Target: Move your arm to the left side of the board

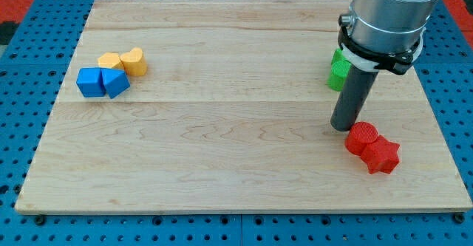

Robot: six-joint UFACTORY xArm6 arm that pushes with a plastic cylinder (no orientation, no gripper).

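My tip (344,127) rests on the wooden board (222,128) at the view's right, just left of and touching or nearly touching a red round block (362,137). A red star block (382,156) sits against that block, lower right. A green block (340,70) lies behind the rod, partly hidden by the arm. At the view's left sit a blue cube (90,82), a blue wedge-like block (116,82), a yellow block (111,60) and a yellow heart-like block (134,61), all clustered together.
The board lies on a blue pegboard surface (29,91). The arm's grey cylindrical body (388,13) fills the view's top right.
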